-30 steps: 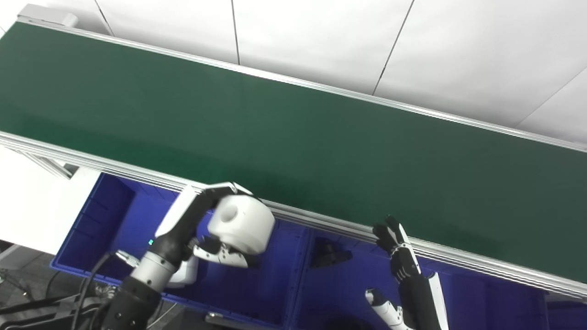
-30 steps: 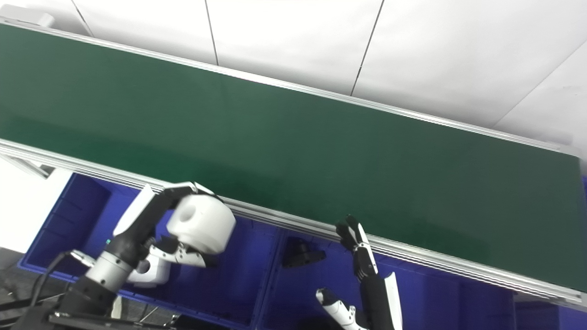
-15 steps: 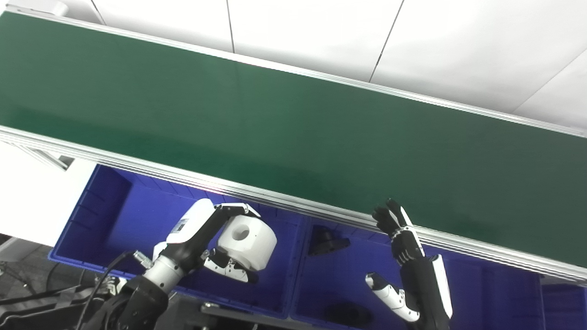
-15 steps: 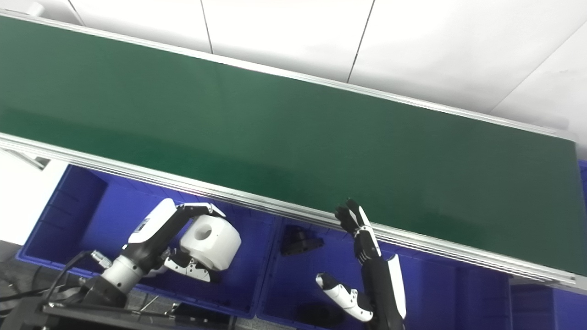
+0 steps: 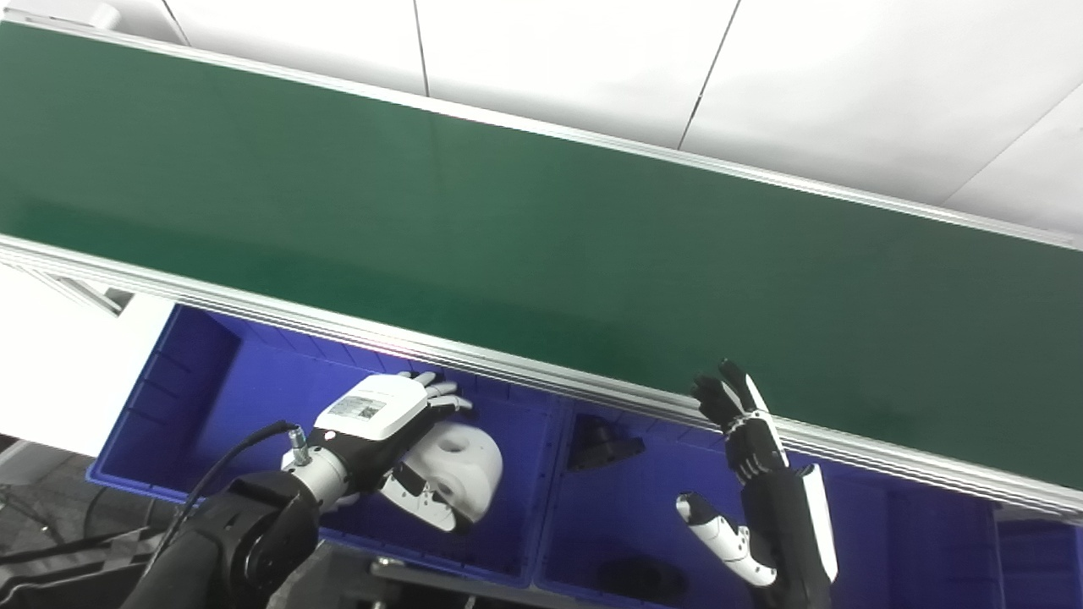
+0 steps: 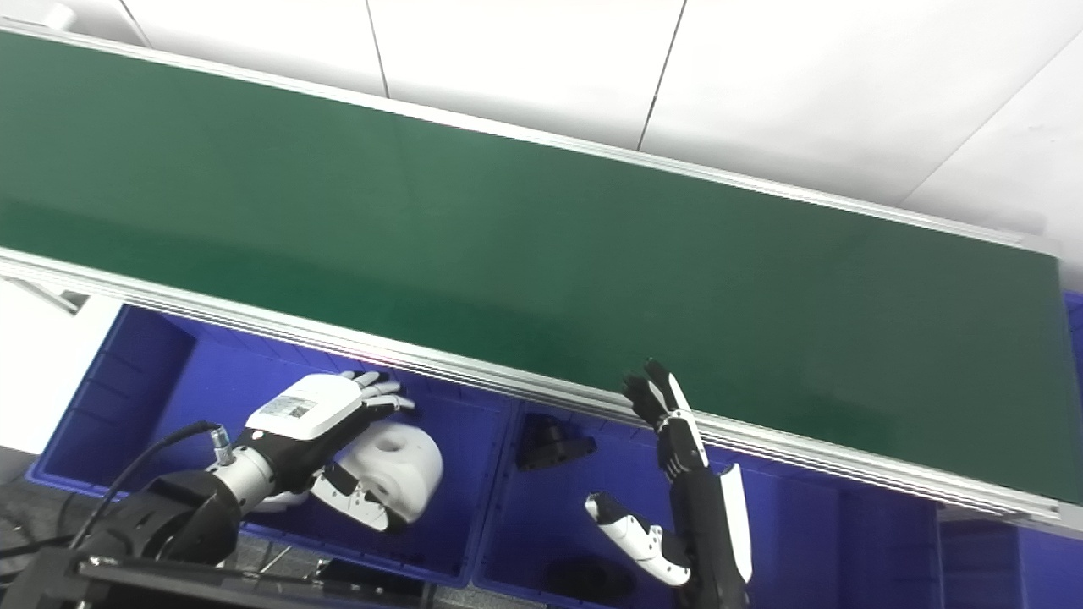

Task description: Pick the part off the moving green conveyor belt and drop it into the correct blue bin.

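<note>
A white cylindrical part (image 5: 464,463) with a hole in its top sits low inside the left blue bin (image 5: 203,381). My left hand (image 5: 379,420) lies over it, back up. The fingers (image 5: 440,394) stretch out flat above the part and the thumb (image 5: 416,504) is spread beneath it, so the hand is open. My right hand (image 5: 746,427) stands upright and open over the middle blue bin (image 5: 656,499), its fingertips by the conveyor's near rail. The green conveyor belt (image 5: 541,245) carries nothing.
The middle bin holds a black part (image 5: 602,441) at its far side and another dark part (image 5: 643,579) near its front. An aluminium rail (image 5: 508,368) runs just above the bins. Another blue bin (image 5: 1041,558) lies to the right.
My left hand came down from the conveyor's edge into the left bin with the white part, turned palm down and spread its fingers off it. The right hand stayed put; the camera shifted.
</note>
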Available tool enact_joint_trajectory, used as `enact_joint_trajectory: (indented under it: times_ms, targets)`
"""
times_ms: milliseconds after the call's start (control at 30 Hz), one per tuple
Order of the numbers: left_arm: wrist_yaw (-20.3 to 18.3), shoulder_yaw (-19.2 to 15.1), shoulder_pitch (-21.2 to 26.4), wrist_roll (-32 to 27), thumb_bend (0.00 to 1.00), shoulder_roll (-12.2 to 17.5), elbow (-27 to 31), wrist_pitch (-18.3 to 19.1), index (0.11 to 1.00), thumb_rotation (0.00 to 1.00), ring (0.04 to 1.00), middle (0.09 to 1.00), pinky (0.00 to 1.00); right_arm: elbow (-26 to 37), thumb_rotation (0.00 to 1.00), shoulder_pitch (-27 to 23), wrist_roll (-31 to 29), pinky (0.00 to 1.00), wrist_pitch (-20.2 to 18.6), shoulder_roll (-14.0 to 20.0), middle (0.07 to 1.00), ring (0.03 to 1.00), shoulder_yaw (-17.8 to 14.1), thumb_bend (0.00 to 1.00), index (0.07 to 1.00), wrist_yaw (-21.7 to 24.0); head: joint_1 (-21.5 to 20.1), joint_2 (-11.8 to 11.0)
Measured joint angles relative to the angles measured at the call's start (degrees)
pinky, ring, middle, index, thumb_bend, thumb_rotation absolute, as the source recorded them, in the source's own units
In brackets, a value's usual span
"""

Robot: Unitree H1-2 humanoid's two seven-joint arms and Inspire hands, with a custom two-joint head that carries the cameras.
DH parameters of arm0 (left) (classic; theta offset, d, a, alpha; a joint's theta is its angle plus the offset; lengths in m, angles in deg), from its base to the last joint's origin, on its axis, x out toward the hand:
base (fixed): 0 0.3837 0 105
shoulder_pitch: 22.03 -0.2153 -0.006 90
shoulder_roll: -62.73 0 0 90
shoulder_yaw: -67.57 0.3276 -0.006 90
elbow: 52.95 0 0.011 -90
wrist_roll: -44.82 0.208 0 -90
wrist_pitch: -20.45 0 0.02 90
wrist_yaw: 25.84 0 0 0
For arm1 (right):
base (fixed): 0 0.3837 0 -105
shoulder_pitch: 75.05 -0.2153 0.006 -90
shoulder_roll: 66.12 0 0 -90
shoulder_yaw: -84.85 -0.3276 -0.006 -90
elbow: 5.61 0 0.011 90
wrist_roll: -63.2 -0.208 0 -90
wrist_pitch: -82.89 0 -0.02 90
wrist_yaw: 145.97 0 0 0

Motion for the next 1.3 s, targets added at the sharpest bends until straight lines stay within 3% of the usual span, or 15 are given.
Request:
enact_joint_trajectory:
  times_ms: [100, 233, 267, 300, 333, 367, 433, 467, 600, 767, 867, 1000, 1067, 1233, 1300]
  targets:
    - [0.21, -0.99, -1.29, -5.73, 0.83, -0.05, 1.55, 0.05, 0.944, 0.87, 1.0, 1.0, 1.0, 0.32, 0.66, 0.89, 1.17, 0.9, -0.07, -0.24, 0.912, 0.906, 0.0, 0.7, 0.951, 0.14, -0.7, -0.09]
    - [2.58, -3.26, -3.02, -19.05, 0.85, -0.27, 1.64, -2.37, 0.946, 0.82, 0.997, 0.998, 1.0, 1.36, 0.67, 2.31, 3.73, 0.88, -0.56, -0.59, 0.934, 0.912, 0.06, 0.68, 0.948, 0.31, -3.42, 0.17]
    - [3.34, -3.57, -3.24, -22.86, 0.85, -0.48, 1.34, -3.61, 0.947, 0.82, 0.998, 1.0, 1.0, 1.4, 0.67, 2.72, 4.58, 0.88, -0.87, -0.82, 0.935, 0.912, 0.1, 0.68, 0.948, 0.31, -4.56, 0.09]
    - [4.02, -3.78, -3.41, -26.74, 0.83, -0.82, 0.81, -5.08, 0.937, 0.78, 0.971, 0.978, 0.92, 1.48, 0.68, 3.07, 5.23, 0.89, -1.19, -1.01, 0.942, 0.917, 0.21, 0.69, 0.953, 0.3, -9.18, 0.17]
    - [4.46, -4.0, -3.57, -30.74, 0.83, -1.29, 0.02, -6.66, 0.936, 0.78, 0.964, 0.972, 0.9, 1.48, 0.69, 3.3, 5.72, 0.89, -1.47, -1.25, 0.947, 0.92, 0.4, 0.69, 0.956, 0.3, -9.23, 0.17]
    - [4.98, -4.18, -3.68, -34.49, 0.82, -1.88, -1.2, -8.57, 0.939, 0.79, 0.96, 0.967, 0.91, 1.43, 0.7, 3.49, 6.64, 0.89, -1.73, -1.57, 0.955, 0.926, 0.56, 0.7, 0.962, 0.28, -12.88, 0.0]
    - [5.49, -4.2, -3.7, -42.18, 0.81, -2.73, -4.41, -13.61, 0.943, 0.8, 0.961, 0.967, 0.92, 1.43, 0.71, 3.73, 8.62, 0.89, -1.89, -2.34, 0.962, 0.929, 1.08, 0.7, 0.965, 0.24, -12.92, 0.0]
    - [5.71, -4.13, -3.79, -45.88, 0.81, -2.89, -5.73, -16.69, 0.948, 0.81, 0.963, 0.969, 0.93, 1.46, 0.72, 3.89, 9.86, 0.89, -1.99, -2.91, 0.967, 0.93, 1.52, 0.7, 0.967, 0.18, -18.23, -0.44]
    - [5.94, -4.17, -3.66, -52.66, 0.81, -2.18, -6.82, -22.25, 0.963, 0.8, 0.971, 0.978, 0.94, 1.52, 0.72, 5.11, 13.68, 0.93, -2.98, -5.4, 0.996, 0.968, 3.27, 0.72, 0.982, -0.04, -21.71, -0.79]
    - [5.19, -4.56, -2.03, -61.06, 0.77, -1.52, -14.06, -27.94, 0.94, 0.73, 0.92, 0.951, 0.88, 1.49, 0.68, 5.71, 16.35, 0.95, -5.14, -7.05, 1.0, 0.994, 3.83, 0.7, 1.0, -0.45, -23.73, -0.62]
    - [3.58, -4.99, -0.68, -65.3, 0.74, -1.53, -17.06, -30.12, 0.954, 0.75, 0.927, 0.964, 0.88, 1.5, 0.66, 5.71, 17.07, 0.96, -6.65, -7.53, 1.0, 0.999, 3.92, 0.69, 1.0, -0.77, -24.79, -0.36]
    - [1.71, -6.0, 0.43, -66.39, 0.72, -1.43, -19.21, -30.36, 0.966, 0.8, 0.933, 0.971, 0.87, 1.49, 0.64, 5.63, 17.57, 0.97, -7.84, -7.52, 1.0, 1.0, 4.17, 0.69, 1.0, -1.24, -31.63, 0.0]
    - [0.95, -6.14, 0.7, -66.44, 0.72, -1.34, -19.45, -30.4, 0.971, 0.83, 0.964, 0.985, 0.91, 1.42, 0.66, 5.57, 17.78, 0.96, -8.08, -7.52, 1.0, 1.0, 4.2, 0.7, 1.0, -1.42, -33.04, -0.18]
    - [-0.01, -7.29, 1.19, -63.81, 0.7, -1.76, -20.15, -30.58, 0.972, 0.86, 0.983, 0.994, 0.96, 1.05, 0.67, 5.27, 18.56, 0.96, -8.41, -7.51, 1.0, 0.996, 4.2, 0.7, 1.0, -1.96, -32.61, -0.62]
    - [-0.25, -8.11, 1.26, -62.99, 0.7, -2.0, -20.14, -30.6, 0.965, 0.88, 0.974, 0.988, 0.94, 0.83, 0.67, 5.1, 18.66, 0.96, -8.47, -7.5, 1.0, 0.997, 4.19, 0.7, 1.0, -2.24, -30.16, -1.49]
